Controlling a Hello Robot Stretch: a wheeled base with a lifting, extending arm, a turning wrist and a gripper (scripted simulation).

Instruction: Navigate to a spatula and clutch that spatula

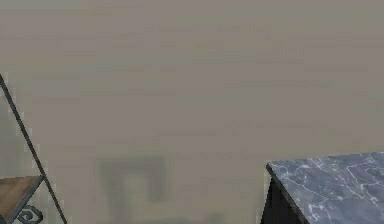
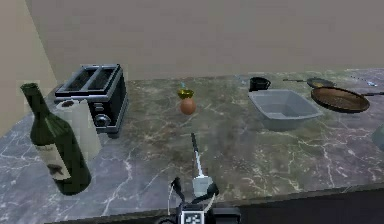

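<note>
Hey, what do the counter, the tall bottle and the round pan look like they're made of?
Counter: polished stone, likely marble, by its grey veined mottling. Bottle: dark green glass, probably, with glossy highlights. Pan: metal, seemingly, dark rim with a brownish matte inside.

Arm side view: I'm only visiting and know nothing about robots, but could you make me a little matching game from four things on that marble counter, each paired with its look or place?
Things:
1. bottle
2. toaster
3. frying pan
4. tub

Descriptions:
A. pale blue-grey and rectangular
B. dark green, upright at the view's left
C. round and brown inside, at the view's right
D. dark, with two long slots on top

Pairs: 1-B, 2-D, 3-C, 4-A
</note>
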